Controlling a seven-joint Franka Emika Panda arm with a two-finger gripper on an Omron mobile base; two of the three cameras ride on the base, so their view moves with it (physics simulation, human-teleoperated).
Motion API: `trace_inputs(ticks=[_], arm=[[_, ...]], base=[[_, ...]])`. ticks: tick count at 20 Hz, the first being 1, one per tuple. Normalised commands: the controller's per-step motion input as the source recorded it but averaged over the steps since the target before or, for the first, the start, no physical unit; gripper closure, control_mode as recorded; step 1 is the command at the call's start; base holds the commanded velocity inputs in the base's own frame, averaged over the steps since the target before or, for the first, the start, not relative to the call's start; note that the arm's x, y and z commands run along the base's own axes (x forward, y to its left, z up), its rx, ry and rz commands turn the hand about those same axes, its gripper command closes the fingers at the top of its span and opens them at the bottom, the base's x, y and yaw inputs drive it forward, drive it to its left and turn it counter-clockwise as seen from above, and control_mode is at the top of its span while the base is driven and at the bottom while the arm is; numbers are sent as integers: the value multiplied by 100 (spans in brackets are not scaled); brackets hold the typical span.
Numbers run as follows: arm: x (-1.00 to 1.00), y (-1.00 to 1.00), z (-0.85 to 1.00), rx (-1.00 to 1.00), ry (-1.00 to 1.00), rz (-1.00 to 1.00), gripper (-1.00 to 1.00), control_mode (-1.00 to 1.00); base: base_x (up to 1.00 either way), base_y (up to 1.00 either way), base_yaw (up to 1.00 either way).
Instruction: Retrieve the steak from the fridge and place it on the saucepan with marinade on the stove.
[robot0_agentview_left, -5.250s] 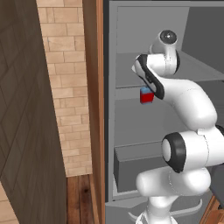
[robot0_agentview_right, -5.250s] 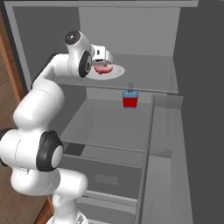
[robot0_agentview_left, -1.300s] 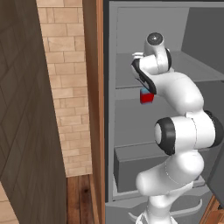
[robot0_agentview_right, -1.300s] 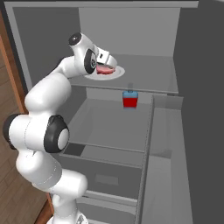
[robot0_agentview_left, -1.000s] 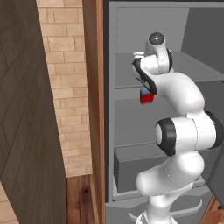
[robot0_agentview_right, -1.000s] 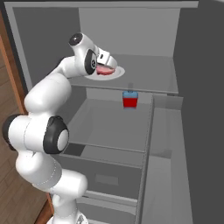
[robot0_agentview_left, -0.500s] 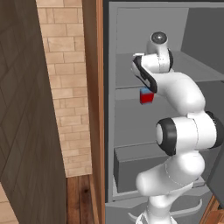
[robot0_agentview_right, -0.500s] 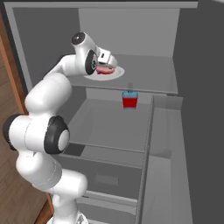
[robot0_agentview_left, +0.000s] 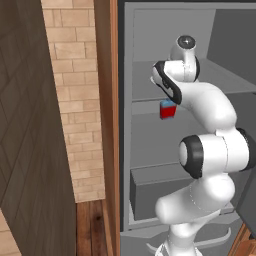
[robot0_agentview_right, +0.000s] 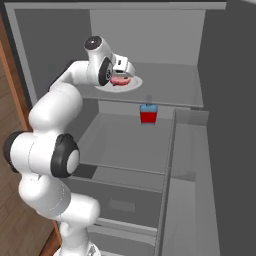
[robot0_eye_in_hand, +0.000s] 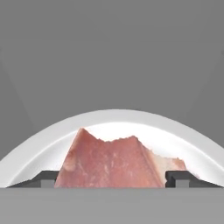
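Pinkish-red steak (robot0_eye_in_hand: 116, 162), paler ragged edges, lies on white plate (robot0_eye_in_hand: 30, 148). Tool (robot0_eye_in_hand: 116, 178) wide, fingertips flanking it; contact unclear, lower steak cut off.

Matt grey fridge (robot0_agentview_right: 190, 85) shelves (perhaps plastic), wood-grained panel (robot0_agentview_left: 104, 100)

The grey upper fridge shelf (robot0_agentview_right: 170, 85) carries 1 round white plate (robot0_agentview_right: 131, 83); a lower grey shelf (robot0_agentview_right: 125, 145) carries 1 red bottle (robot0_agentview_right: 147, 114).
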Motion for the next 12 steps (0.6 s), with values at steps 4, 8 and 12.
trace_inputs(ticks=[4,8,12], arm=[[-18,0,-95,0,0,0,100,-100],[-21,-1,-70,0,0,0,100,-100],[-17,0,-4,0,-1,0,100,-100]], base=[[0,0,0],[0,0,0],[0,0,0]])
